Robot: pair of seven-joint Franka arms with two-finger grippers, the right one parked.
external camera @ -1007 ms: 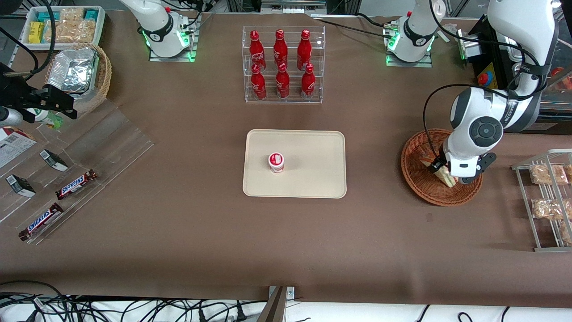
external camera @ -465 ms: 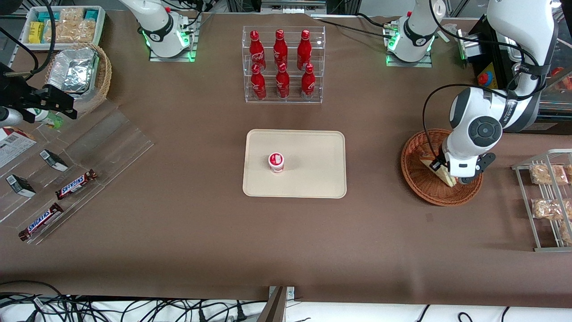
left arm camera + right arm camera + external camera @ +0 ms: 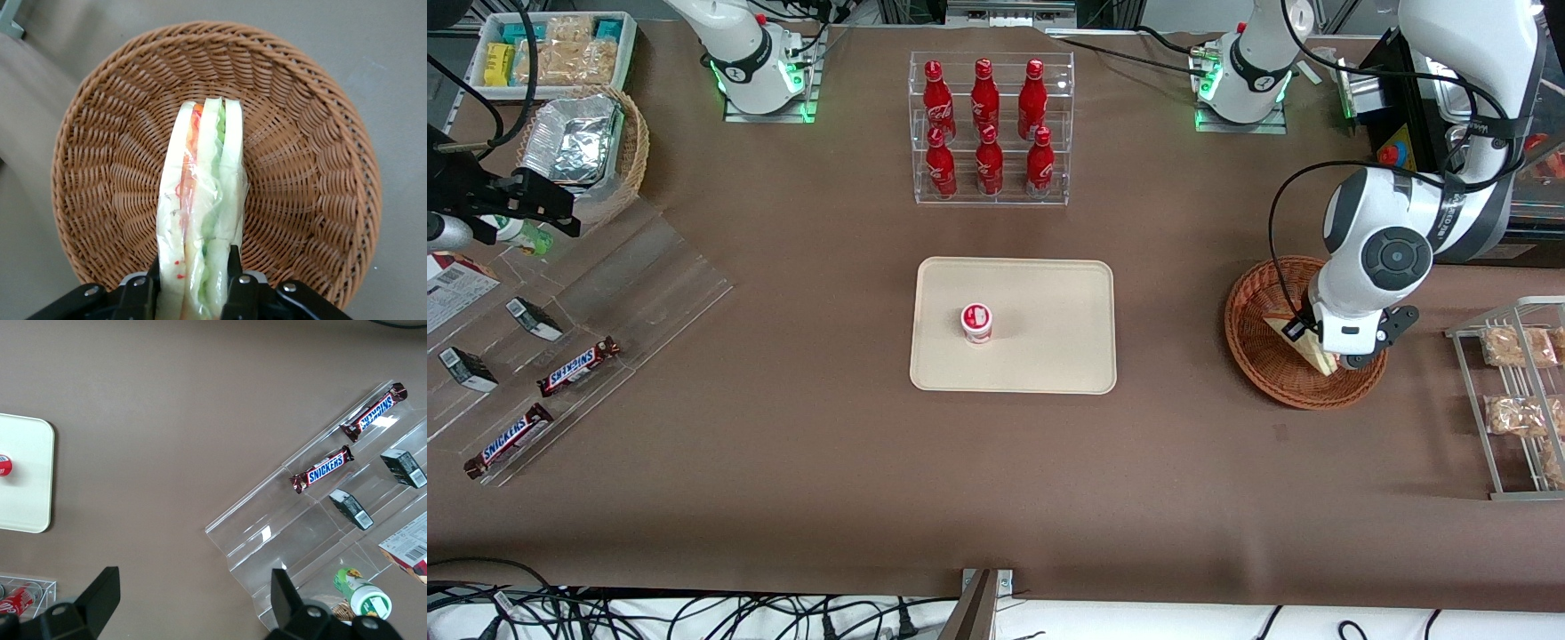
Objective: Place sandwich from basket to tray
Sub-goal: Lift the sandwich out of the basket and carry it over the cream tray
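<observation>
The wrapped triangular sandwich [image 3: 200, 200], pale bread with green and red filling, sits in the round reddish-brown wicker basket [image 3: 313, 180], and my left gripper [image 3: 195, 280] is shut on its wide end. In the front view the gripper [image 3: 1316, 342] holds the sandwich [image 3: 1303, 342] in the basket [image 3: 1258, 360], toward the working arm's end of the table. The cream rectangular tray [image 3: 1049, 356] lies at the table's middle.
A small red-and-white cup [image 3: 976, 322] stands on the tray. A clear rack of red bottles [image 3: 987, 129] is farther from the camera than the tray. A wire rack of bagged snacks [image 3: 1516, 391] sits beside the basket. Candy bars on clear steps [image 3: 578, 364] lie toward the parked arm's end.
The gripper has closed on the sandwich; the sandwich still sits in the basket.
</observation>
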